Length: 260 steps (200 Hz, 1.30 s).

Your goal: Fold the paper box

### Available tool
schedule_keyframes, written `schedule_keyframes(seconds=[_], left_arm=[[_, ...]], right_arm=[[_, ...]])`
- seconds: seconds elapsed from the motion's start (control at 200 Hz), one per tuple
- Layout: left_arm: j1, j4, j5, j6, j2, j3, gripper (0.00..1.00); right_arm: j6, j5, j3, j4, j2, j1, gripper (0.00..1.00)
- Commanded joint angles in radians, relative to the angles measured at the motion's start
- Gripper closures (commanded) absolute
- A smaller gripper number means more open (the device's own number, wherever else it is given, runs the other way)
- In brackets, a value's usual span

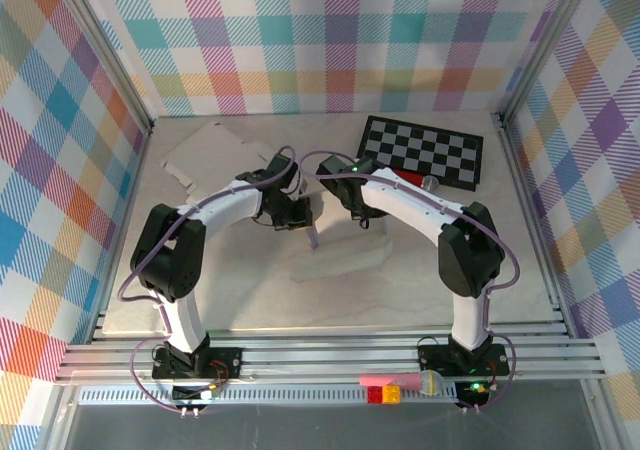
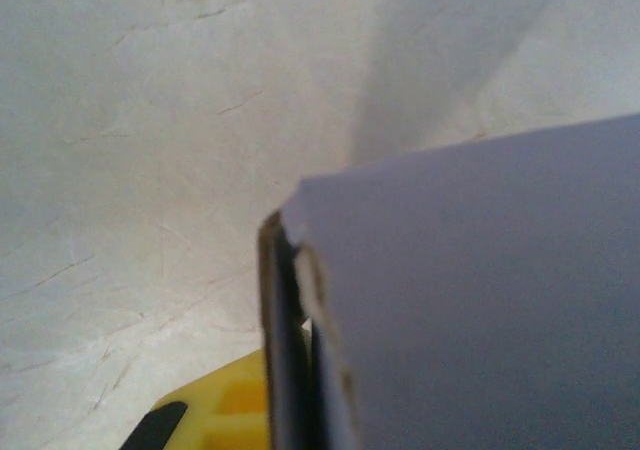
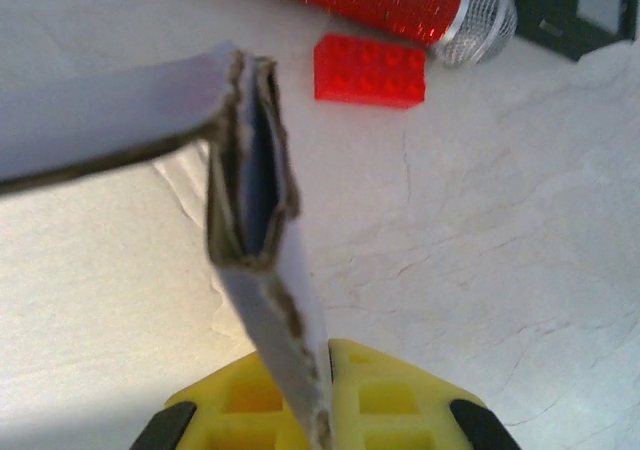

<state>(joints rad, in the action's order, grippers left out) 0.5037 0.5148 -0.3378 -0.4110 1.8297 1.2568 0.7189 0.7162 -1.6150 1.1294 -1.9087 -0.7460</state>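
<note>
The paper box is a white cardboard piece lying partly flat at mid-table, with one panel raised between the two arms. My left gripper is shut on that raised panel from the left. In the left wrist view the panel looms large beside a yellow finger. My right gripper is shut on the box from the right. Its yellow fingers pinch a thin upright panel, which meets a folded double-walled corner and a second panel running left.
A black-and-white checkered board lies at the back right, with a red microphone and a red brick in front of it. Another flat cardboard sheet lies at the back left. Plaid walls surround the table.
</note>
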Motion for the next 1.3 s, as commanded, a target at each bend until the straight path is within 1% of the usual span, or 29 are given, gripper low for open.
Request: schedule_keyframes(seconds=[0.0, 0.13, 0.23, 0.31, 0.43, 0.48, 0.53, 0.635, 0.65, 0.7, 0.79, 0.895, 1.03, 1.15, 1.16, 1.175, 1.205, 1.24, 1.265, 1.295], left_arm=[[0.023, -0.095, 0.118, -0.064, 0.023, -0.049, 0.89], [0.046, -0.142, 0.176, -0.082, 0.025, -0.082, 0.85], [0.056, -0.165, 0.195, -0.092, 0.021, -0.099, 0.83], [0.068, -0.16, 0.222, -0.092, 0.018, -0.105, 0.87], [0.098, -0.153, 0.296, -0.098, 0.001, -0.117, 0.91], [0.121, -0.121, 0.357, -0.104, 0.002, -0.106, 0.93], [0.148, -0.07, 0.45, -0.126, 0.006, -0.088, 1.0], [0.201, -0.016, 0.596, -0.204, 0.013, -0.087, 1.0], [0.21, -0.01, 0.616, -0.213, 0.013, -0.086, 1.0], [0.239, 0.022, 0.689, -0.253, 0.018, -0.083, 1.0], [0.278, 0.039, 0.759, -0.308, 0.027, -0.088, 1.0], [0.292, 0.005, 0.764, -0.331, 0.036, -0.103, 1.0], [0.292, -0.056, 0.725, -0.288, 0.026, -0.112, 1.0], [0.292, -0.088, 0.691, -0.238, -0.025, -0.126, 0.83], [0.291, -0.091, 0.686, -0.234, -0.032, -0.129, 0.81], [0.292, -0.096, 0.682, -0.227, -0.044, -0.133, 0.74], [0.291, -0.107, 0.666, -0.212, -0.067, -0.139, 0.69], [0.292, -0.127, 0.637, -0.19, -0.094, -0.149, 0.6], [0.292, -0.143, 0.611, -0.174, -0.117, -0.157, 0.56], [0.292, -0.154, 0.588, -0.161, -0.143, -0.165, 0.55]], right_arm=[[0.094, -0.001, 0.033, -0.018, -0.013, 0.004, 1.0], [0.095, -0.001, 0.08, -0.043, 0.009, 0.004, 1.0], [0.1, -0.001, 0.087, -0.035, 0.008, 0.004, 1.0], [0.108, -0.001, 0.091, -0.033, 0.012, 0.004, 1.0], [0.111, -0.001, 0.09, -0.031, 0.02, 0.003, 1.0], [0.117, -0.001, 0.086, -0.026, 0.02, 0.002, 1.0], [0.126, -0.001, 0.085, -0.021, 0.022, 0.002, 1.0], [0.14, -0.001, 0.091, -0.017, 0.019, 0.0, 1.0], [0.142, -0.028, 0.092, -0.018, 0.019, -0.001, 1.0], [0.15, -0.036, 0.097, -0.017, 0.017, -0.001, 1.0], [0.151, -0.043, 0.112, -0.028, 0.02, 0.0, 1.0], [0.15, -0.052, 0.129, -0.042, 0.023, 0.0, 1.0], [0.144, -0.064, 0.142, -0.054, 0.025, 0.0, 1.0], [0.136, -0.066, 0.142, -0.057, 0.02, -0.001, 1.0], [0.134, -0.065, 0.141, -0.057, 0.019, -0.001, 1.0], [0.134, -0.064, 0.14, -0.056, 0.018, -0.001, 1.0], [0.134, -0.063, 0.139, -0.054, 0.016, 0.0, 1.0], [0.134, -0.061, 0.138, -0.054, 0.013, 0.0, 1.0], [0.133, -0.06, 0.138, -0.055, 0.013, 0.001, 1.0], [0.132, -0.058, 0.138, -0.056, 0.011, 0.002, 1.0]])
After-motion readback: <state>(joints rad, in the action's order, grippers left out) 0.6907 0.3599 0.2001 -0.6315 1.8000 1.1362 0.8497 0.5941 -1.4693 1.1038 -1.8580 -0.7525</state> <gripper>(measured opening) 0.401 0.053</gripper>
